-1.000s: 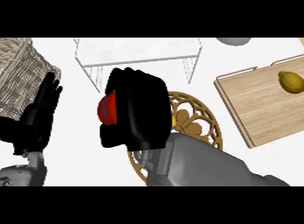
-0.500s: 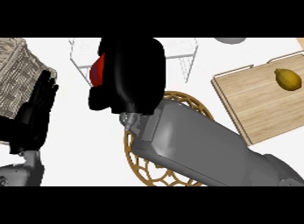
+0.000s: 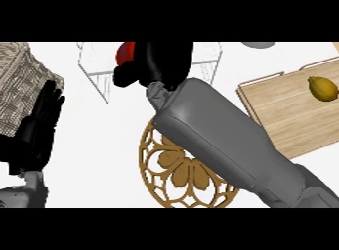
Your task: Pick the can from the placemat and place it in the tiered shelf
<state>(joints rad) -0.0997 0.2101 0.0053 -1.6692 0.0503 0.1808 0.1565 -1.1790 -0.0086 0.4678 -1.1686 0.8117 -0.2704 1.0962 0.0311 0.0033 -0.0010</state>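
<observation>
My right hand [image 3: 161,61] is curled round the red can [image 3: 125,50], of which only a small red patch shows at the hand's left side. The hand holds it over the white wire tiered shelf [image 3: 93,73] at the top middle of the view. Whether the can touches the shelf is hidden. The round golden openwork placemat [image 3: 179,176] lies below, partly covered by my right forearm, with nothing on its visible part. My left hand [image 3: 35,127] rests open at the left edge, fingers up.
A woven basket [image 3: 10,83] stands at the left, right behind my left hand. A wooden tray [image 3: 294,117] at the right holds a yellowish fruit [image 3: 323,88]. A grey object [image 3: 258,44] peeks in at the top right.
My right hand has carried the can up and away from the placemat to above the shelf, the forearm stretching out over the mat. The left hand has stayed put.
</observation>
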